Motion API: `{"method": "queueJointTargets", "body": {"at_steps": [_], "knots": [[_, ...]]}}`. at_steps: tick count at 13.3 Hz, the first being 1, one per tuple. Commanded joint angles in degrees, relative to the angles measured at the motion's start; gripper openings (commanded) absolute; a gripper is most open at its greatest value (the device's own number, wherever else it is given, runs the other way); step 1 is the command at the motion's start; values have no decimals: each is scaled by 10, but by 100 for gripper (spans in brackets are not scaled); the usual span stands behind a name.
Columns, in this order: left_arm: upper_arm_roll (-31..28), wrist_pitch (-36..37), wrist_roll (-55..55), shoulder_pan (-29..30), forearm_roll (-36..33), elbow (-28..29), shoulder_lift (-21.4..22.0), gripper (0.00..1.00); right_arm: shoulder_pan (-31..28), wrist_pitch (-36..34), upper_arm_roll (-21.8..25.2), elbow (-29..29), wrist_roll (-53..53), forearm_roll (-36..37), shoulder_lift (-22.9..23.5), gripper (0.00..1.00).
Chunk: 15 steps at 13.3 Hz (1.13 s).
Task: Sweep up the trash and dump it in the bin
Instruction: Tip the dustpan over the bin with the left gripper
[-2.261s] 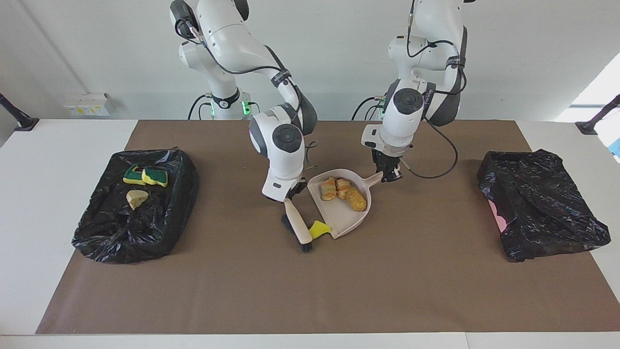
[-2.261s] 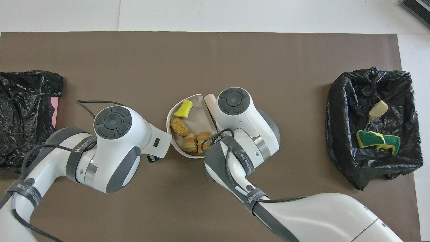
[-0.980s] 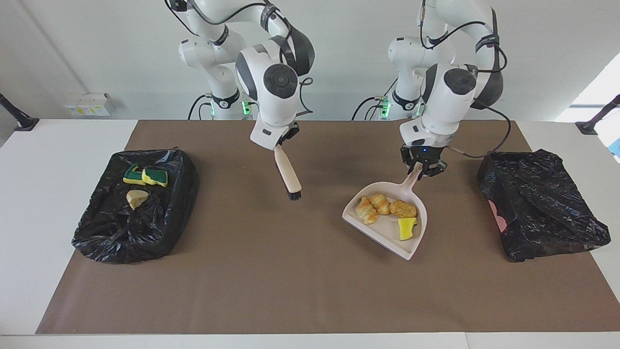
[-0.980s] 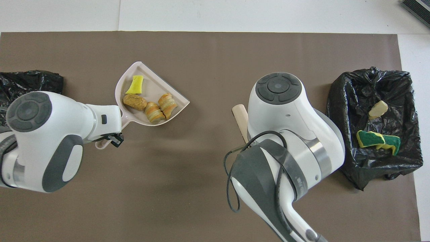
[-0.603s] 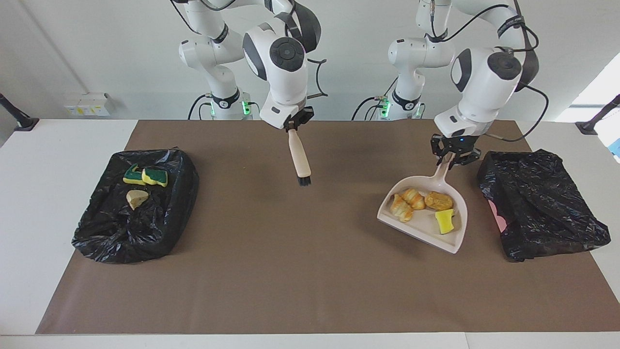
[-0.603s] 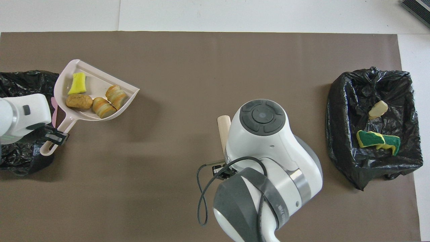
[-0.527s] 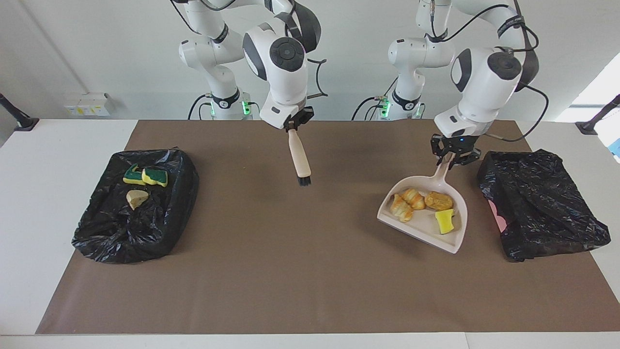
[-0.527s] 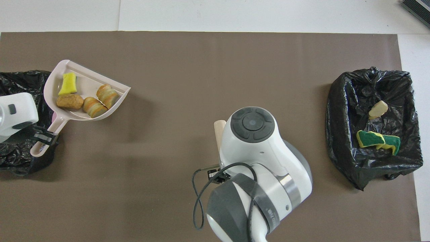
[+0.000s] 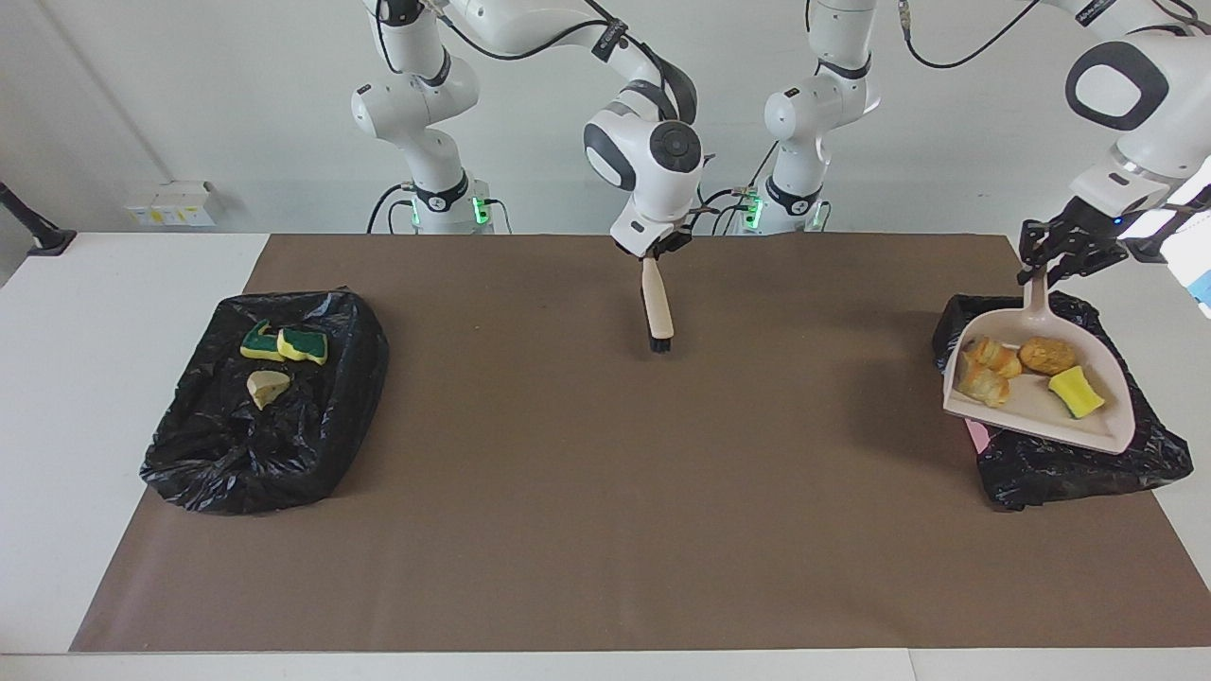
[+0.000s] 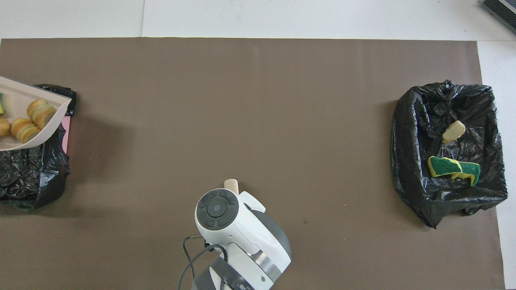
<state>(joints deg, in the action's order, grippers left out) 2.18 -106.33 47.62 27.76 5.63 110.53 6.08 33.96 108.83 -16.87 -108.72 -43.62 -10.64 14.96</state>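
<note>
The trash [image 9: 1026,372], light, soft bread and sponge chunks, lies loose in the dustpan [image 9: 1088,427]; we carry it by the handle at its twelve o'clock, where the left gripper [image 9: 1045,265] clamps, over the bin [image 9: 1079,468]. The right gripper [image 9: 651,255] grips the brush [image 9: 657,307].

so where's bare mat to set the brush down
The widest free patch is the brown mat between the two black-bagged bins: one holding sponge scraps, one under the loaded dustpan. The brush hangs over its robot-side edge. Both table ends are crowded.
</note>
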Motion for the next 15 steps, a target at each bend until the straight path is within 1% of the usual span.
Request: {"method": "queueJointTargets", "body": {"at_steps": [1, 2, 3, 4, 5, 6, 7, 8, 10, 11, 13, 15], "knots": [[0, -14, 89, 57, -14, -47, -31, 0, 4, 51, -1, -52, -15, -17, -28, 0], [0, -19, 130, 76, -40, -78, -60, 0, 16, 82, -1, -72, -24, -31, -34, 0], [0, -18, 151, 82, -74, -115, -82, 0, 18, 88, -1, -80, -25, -36, -40, 0], [0, -15, 172, 83, -125, -151, -106, 0, 18, 89, -1, -88, -25, -37, -42, 0], [0, -18, 200, 82, -171, -169, -115, 0, 18, 91, -1, -91, -25, -37, -45, 0], [1, -21, 220, 80, -205, -170, -118, 0, 18, 91, -1, -91, -24, -37, -45, 8], [1, -20, 220, 73, -223, -166, -118, 0, 18, 90, -1, -88, -26, -36, -43, 46], [3, -16, 222, 70, -243, -161, -119, 0, 17, 83, 0, -79, -28, -36, -40, 99], [4, -10, 222, 28, -339, -160, -119, 0, 13, 54, 2, -43, -28, -26, -28, 100], [4, -4, 223, 19, -362, -160, -119, 0, 8, 36, 4, -28, -27, -24, -28, 100], [4, 29, 223, -13, -404, -160, -118, 0, -25, -7, 4, 10, -18, -6, -31, 100], [4, 46, 223, -43, -454, -161, -118, 0, -60, -52, 3, 53, -11, -2, -34, 100]]}}
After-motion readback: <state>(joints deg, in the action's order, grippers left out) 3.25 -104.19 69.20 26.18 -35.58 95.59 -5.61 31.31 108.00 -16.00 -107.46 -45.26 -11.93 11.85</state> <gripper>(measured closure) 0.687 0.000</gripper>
